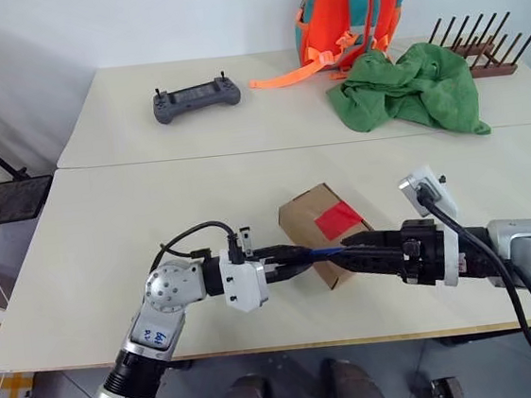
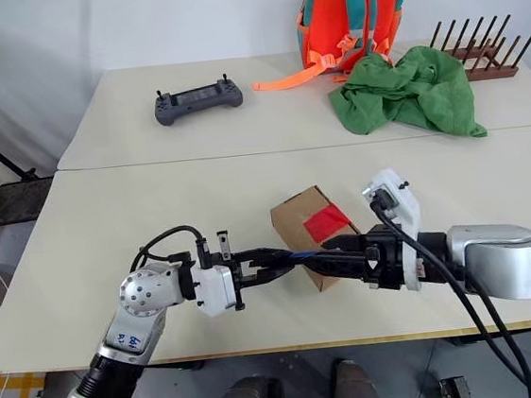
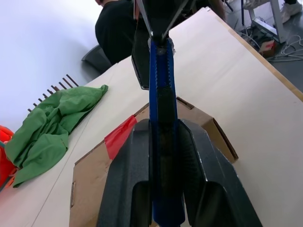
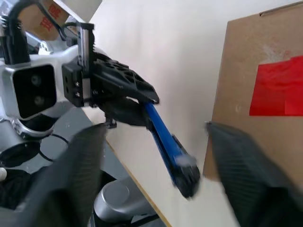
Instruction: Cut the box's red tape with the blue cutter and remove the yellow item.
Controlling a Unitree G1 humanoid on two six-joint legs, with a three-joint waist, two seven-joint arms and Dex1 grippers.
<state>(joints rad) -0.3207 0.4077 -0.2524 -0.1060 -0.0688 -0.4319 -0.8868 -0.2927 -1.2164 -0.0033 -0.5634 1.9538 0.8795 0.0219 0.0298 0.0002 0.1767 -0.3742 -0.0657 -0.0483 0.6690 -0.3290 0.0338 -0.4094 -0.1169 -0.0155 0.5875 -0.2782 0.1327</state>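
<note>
Blue pen-shaped cutter [image 3: 162, 101] was clamped in the left gripper [image 1: 286, 259]; the right gripper [image 4: 156, 177], jaws spread and empty, should close squarely before release.

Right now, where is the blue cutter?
The blue cutter is clamped in the left gripper, pointing toward the right gripper, in front of the box.

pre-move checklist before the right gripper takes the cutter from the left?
1. left gripper shut on blue cutter: ok.
2. Cutter's free end sticks out past the left fingers: ok.
3. right gripper open, fingers either side of the cutter's end: ok in the right wrist view.
4. Right fingers touching the cutter: cannot tell.
5. red tape uncut, box closed: ok.
6. Blade extended: cannot tell.
</note>
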